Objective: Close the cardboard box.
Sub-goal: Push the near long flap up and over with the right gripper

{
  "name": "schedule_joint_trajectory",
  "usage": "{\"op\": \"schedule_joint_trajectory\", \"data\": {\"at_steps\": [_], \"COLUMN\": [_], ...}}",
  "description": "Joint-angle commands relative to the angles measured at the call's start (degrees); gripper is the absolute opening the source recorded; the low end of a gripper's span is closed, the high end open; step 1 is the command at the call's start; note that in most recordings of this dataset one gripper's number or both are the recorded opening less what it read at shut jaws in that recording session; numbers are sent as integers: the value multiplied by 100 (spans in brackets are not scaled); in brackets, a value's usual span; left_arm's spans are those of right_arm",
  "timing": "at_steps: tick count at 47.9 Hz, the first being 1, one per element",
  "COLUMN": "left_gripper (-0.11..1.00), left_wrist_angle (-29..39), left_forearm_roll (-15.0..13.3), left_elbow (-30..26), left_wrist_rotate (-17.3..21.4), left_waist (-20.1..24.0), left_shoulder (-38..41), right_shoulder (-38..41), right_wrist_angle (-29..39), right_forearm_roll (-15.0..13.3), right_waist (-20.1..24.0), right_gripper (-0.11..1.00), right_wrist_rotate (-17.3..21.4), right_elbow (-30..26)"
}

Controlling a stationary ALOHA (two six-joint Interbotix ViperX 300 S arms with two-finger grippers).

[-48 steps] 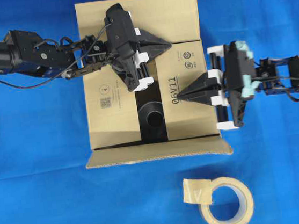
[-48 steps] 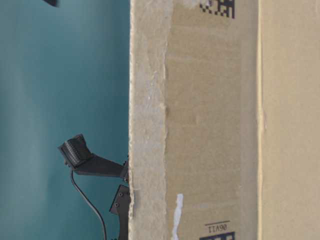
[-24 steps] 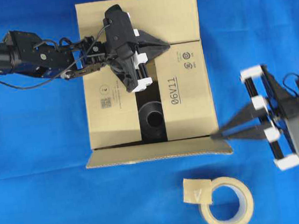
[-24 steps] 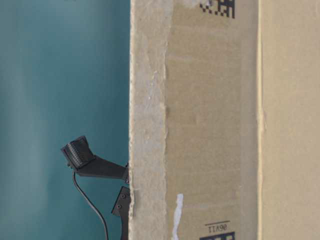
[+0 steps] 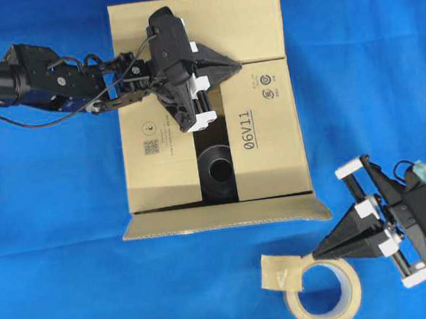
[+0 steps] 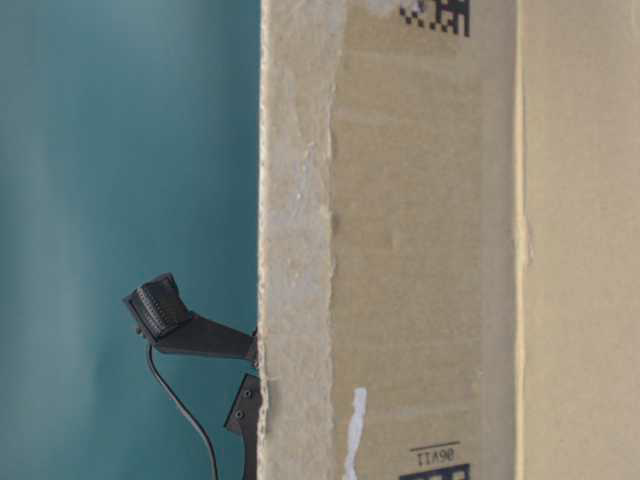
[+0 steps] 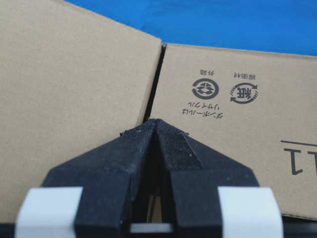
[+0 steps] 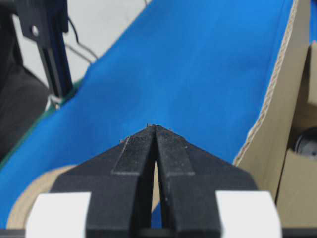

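Resting pinched-shut left gripper (image 5: 235, 66) on large brown corrugated cardboard box (image 5: 266, 122), mid-cloth; right gripper (image 5: 321, 250), tips together, empty, over beige tape roll (image 5: 324, 289); low front flap (image 5: 227, 217) lies just beyond, long axis crosswise; right nearer.

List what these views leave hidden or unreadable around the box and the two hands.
- Dark round object inside the cardboard box: overhead, flaps cover its sides; identity unclear.
- Left hand: table-level, box wall hides it.
- Tape roll: right wrist, right hand blocks most.
- Barcode: table-level, cut by the top edge.
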Motion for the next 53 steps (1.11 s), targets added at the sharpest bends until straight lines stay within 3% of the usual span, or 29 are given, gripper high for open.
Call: {"op": "schedule_joint_trajectory", "data": {"at_steps": [1,13,33,40,53], "left_gripper": [0,0,0,0,0], "left_wrist_angle": [-18,-26,-26,-18,-26], "left_forearm_roll": [9,9,9,9,9], "left_elbow": [-18,-18,-18,-18,-18], "left_wrist_rotate": [-9,-9,-18,-9,0], "left_waist": [9,-18,-70,-70,-70], "left_shoulder": [-97,-105,-105,-105,-105], "right_shoulder": [0,-141,-378,-255,360], "right_wrist_angle": [-79,-79,-193,-79,141], "right_forearm_roll": [9,0,18,176,193], "right_waist": [18,-79,-1266,-1758,-2057], "right_gripper": [0,0,0,0,0], "right_wrist_rotate": [0,0,9,18,53], "right_elbow": [-26,35,97,105,114]}}
